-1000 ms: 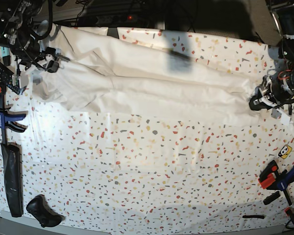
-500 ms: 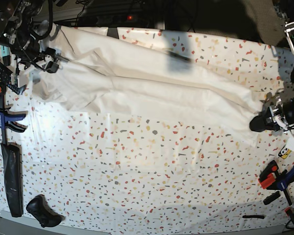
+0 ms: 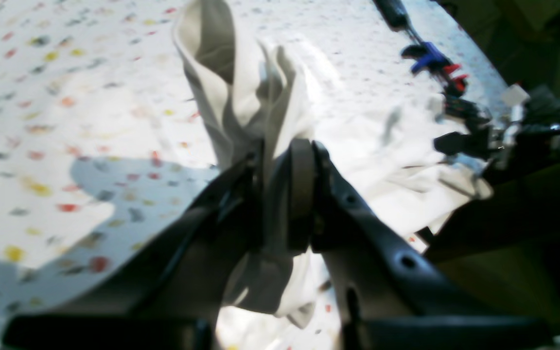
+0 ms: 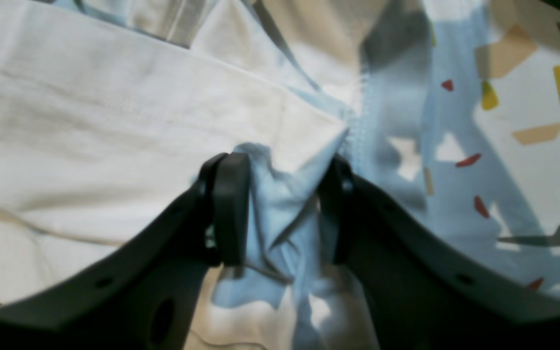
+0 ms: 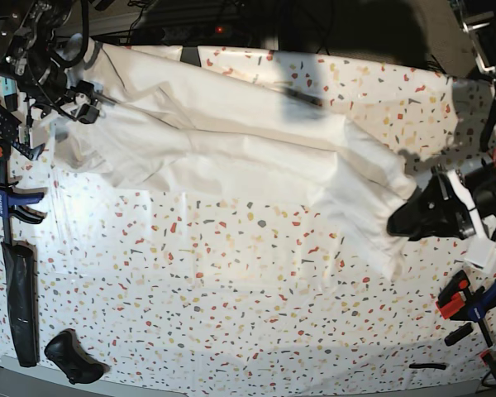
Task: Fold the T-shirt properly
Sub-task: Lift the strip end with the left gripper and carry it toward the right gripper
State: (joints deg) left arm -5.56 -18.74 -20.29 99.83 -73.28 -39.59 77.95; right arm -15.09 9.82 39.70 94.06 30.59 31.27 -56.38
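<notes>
Your left gripper (image 3: 280, 160) is pinched narrow on a bunched fold of the T-shirt (image 5: 231, 136), cloth rising above its tips and hanging below them. Your right gripper (image 4: 280, 214) stands wider, its jaws closed round a crumpled wad near a stitched hem. Between the two, the shirt lies stretched along the far side of the tabletop (image 5: 248, 314). Judging from this, pulling apart too hard could slip the thin fabric free, or trapped extra layers could spoil the fold

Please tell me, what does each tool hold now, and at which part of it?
Both hold the T-shirt. The left tool pinches a bunched fabric edge at one end; the right tool holds gathered cloth by a stitched hem at the other.
</notes>
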